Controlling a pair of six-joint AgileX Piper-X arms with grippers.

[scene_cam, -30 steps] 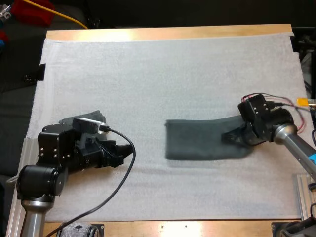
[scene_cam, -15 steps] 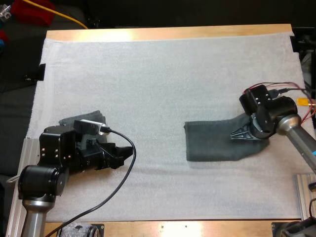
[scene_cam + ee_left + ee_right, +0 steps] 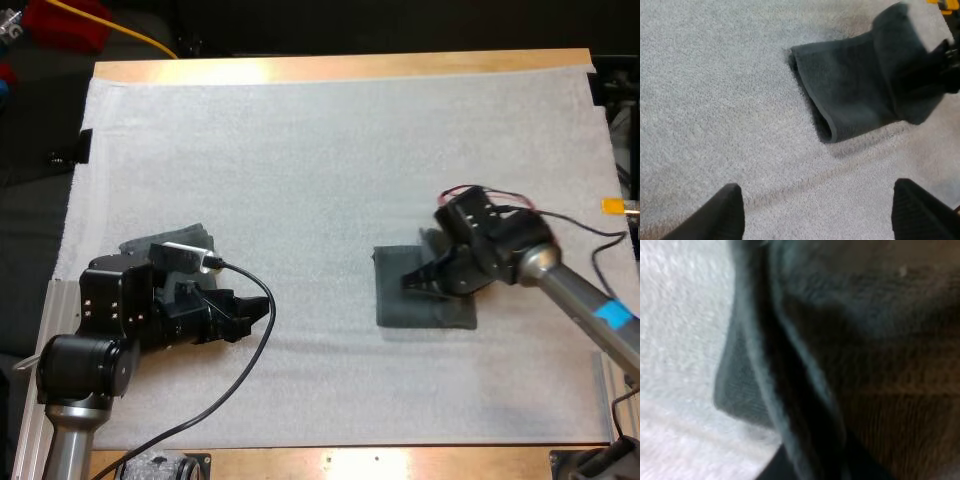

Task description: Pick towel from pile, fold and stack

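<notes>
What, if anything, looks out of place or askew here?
Nothing stands out. The towel lies mid-fold on the mat, with one end lifted over it in the right gripper. A second towel is partly hidden by the left arm.

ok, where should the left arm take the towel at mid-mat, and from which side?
Take the towel by its open edge, coming in low along the mat from the left gripper side. That edge is two loose layers, one on the other, free and facing the open fingers. The right gripper holds the far end, lifted, so that side is taken.
</notes>
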